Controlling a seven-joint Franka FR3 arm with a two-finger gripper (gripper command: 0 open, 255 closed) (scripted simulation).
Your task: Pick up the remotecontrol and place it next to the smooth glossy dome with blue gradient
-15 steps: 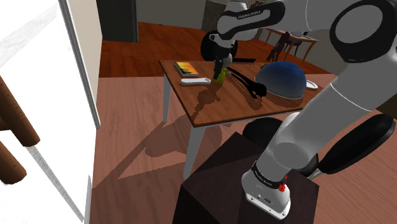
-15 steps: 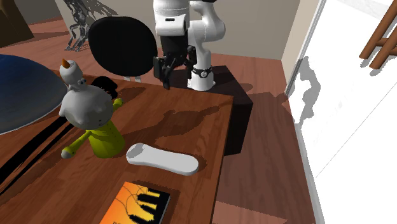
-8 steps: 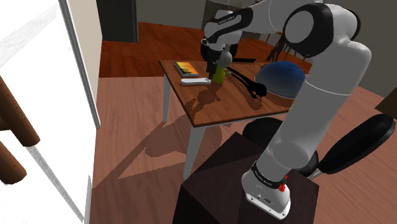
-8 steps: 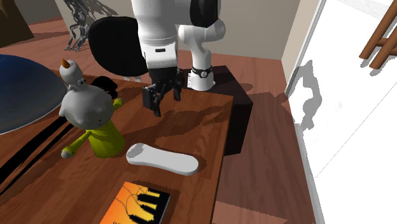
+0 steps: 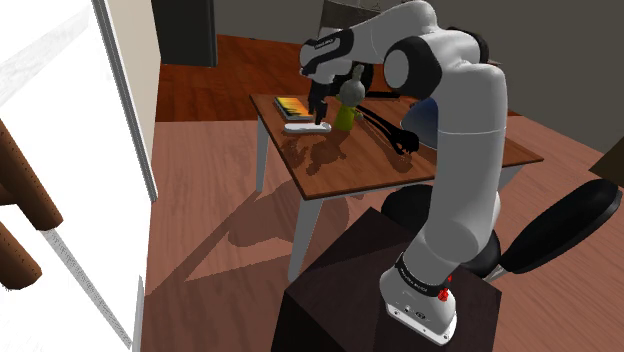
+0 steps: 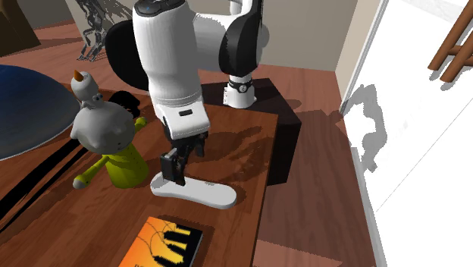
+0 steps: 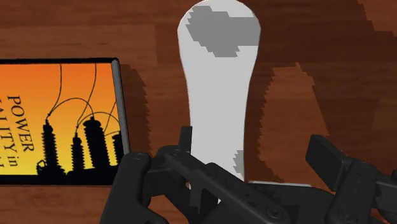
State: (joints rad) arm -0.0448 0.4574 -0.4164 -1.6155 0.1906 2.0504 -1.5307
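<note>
- Remote control (image 7: 219, 83): long, flat, pale grey-white body; broad rounded head with a darker grey blotch, narrowing to a slimmer stem; plain, no buttons drawn; lies flat on the worktop (image 5: 340, 165).
- Its place: in the second exterior view the remote control (image 6: 193, 190) lies between the book and the figurine, one end near the worktop's (image 6: 242, 144) edge; in the shoulder view the remote control (image 5: 307, 128) sits near the worktop's far left corner.
- Black two-finger gripper (image 6: 173, 171): low over one end of the remote control; in the wrist view the gripper (image 7: 254, 149) has its fingers (image 7: 327, 156) spread apart, with the slim stem between them; one finger is close beside the stem and the other is well off it; contact cannot be told.
- Gripper (image 5: 318, 112), shoulder view: the white arm bends down over the worktop to it.
- Worktop (image 7: 305, 76): brown wood grain, on pale legs.
- Orange book (image 7: 60, 121): black skyline silhouette and the word "POWER" on its cover; flat, just beside the remote control, a strip of wood between them; also book (image 6: 163, 243) and (image 5: 292, 104).
- Figurine with a grey head and yellow-green body (image 6: 114, 144): upright, near the remote control; also (image 5: 347, 110).
- Glossy blue dome (image 6: 23, 102): at the second exterior view's left edge, well apart from the remote control.
</note>
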